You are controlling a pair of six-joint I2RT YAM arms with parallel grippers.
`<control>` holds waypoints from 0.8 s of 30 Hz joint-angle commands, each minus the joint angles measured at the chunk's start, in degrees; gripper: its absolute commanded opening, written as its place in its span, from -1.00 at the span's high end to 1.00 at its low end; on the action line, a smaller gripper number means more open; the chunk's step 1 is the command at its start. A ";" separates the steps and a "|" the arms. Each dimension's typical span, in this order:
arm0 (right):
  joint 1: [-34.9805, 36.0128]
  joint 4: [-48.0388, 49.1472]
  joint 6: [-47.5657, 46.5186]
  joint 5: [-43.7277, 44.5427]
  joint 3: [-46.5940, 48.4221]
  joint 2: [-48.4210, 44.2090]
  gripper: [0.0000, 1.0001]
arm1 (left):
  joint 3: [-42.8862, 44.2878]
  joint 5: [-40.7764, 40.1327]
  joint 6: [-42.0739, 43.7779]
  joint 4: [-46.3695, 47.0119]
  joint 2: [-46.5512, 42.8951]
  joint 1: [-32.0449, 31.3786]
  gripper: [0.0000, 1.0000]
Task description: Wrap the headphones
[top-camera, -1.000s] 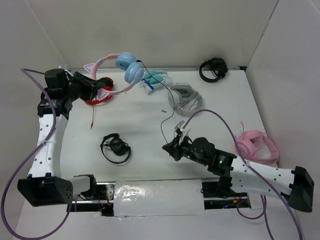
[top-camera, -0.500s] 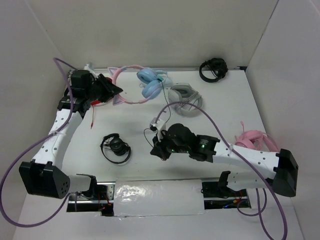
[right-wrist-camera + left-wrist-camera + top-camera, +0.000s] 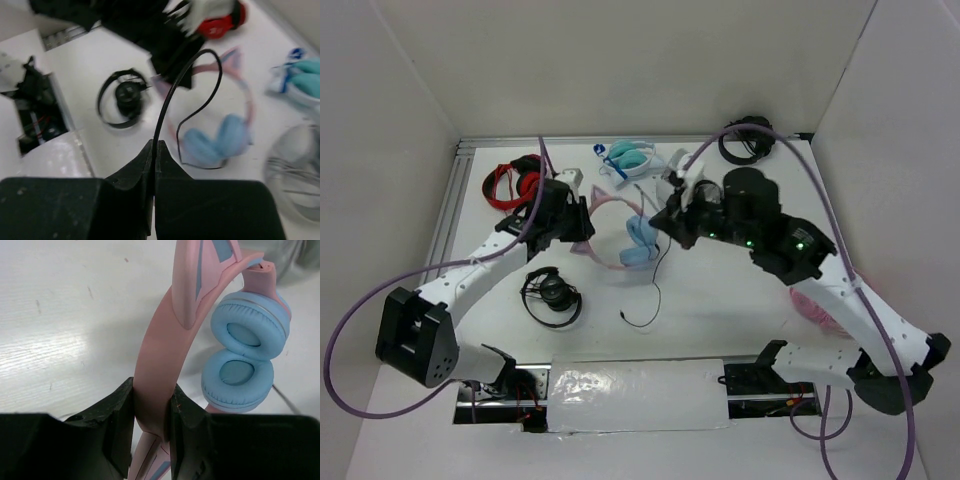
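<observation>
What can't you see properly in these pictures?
Left wrist view: the left gripper hides the lower headband of the headphones, and the picture's edge cuts off the cable.
Right wrist view: blur smears the background, and the right gripper hides the cable's pinched part.
Top view: the right arm covers most of the all-pink headphones.

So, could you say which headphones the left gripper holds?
The pink cat-ear headphones with light blue cups, clamped at the headband by the left gripper.
</observation>
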 commanded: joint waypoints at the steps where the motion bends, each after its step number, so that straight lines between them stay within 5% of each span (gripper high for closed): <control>1: -6.11 -2.32 -8.63 -3.00 2.78 -3.22 1.00 | -4.07 6.21 9.20 12.28 -6.61 -2.81 1.00; 13: -26.85 -3.81 -16.12 -15.39 10.70 9.06 1.00 | -18.14 23.65 27.13 22.83 -26.91 -17.92 1.00; 24: -35.57 12.87 -7.87 -24.62 -5.81 5.22 1.00 | -20.79 30.86 25.83 22.49 -39.49 -19.78 1.00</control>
